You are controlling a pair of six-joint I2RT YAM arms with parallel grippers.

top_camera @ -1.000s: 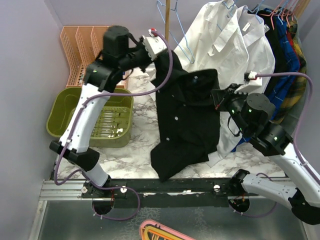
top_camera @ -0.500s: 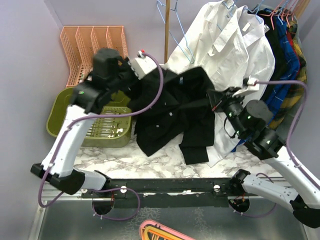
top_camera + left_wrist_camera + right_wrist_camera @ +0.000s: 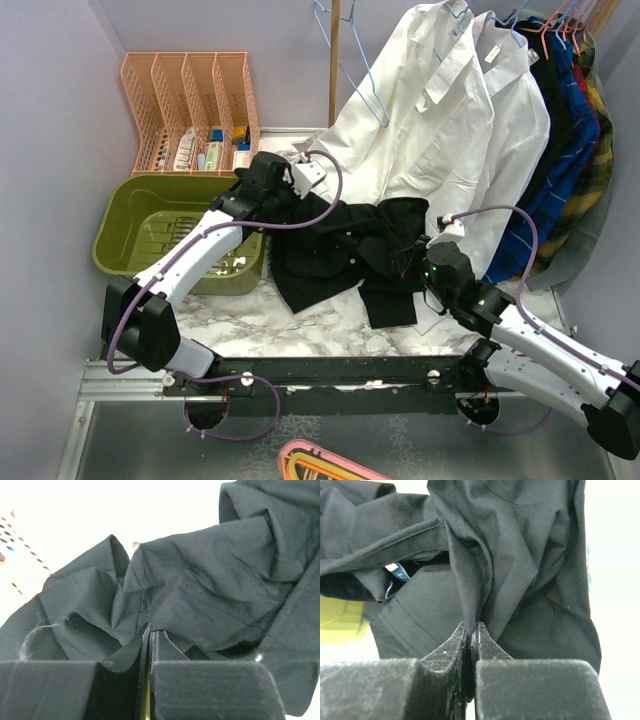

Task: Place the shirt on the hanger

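The black shirt (image 3: 345, 250) lies bunched on the marble table, spread between both grippers. My left gripper (image 3: 281, 203) is shut on a fold of the shirt (image 3: 200, 585) at its left edge. My right gripper (image 3: 418, 262) is shut on a fold of the shirt (image 3: 485, 570) at its right edge. The light-blue wire hanger (image 3: 352, 62) hangs on the rail at the back, beside a wooden pole, well above and behind the shirt.
A green tub (image 3: 165, 225) stands left of the shirt, with an orange file rack (image 3: 190, 105) behind it. White shirts (image 3: 455, 120) and blue plaid garments (image 3: 565, 130) hang at the back right. The marble table (image 3: 250, 320) shows in front.
Both arms have come down and drawn closer to the table. The black shirt, held up and hanging a second ago, now lies bunched on the table between the grippers.
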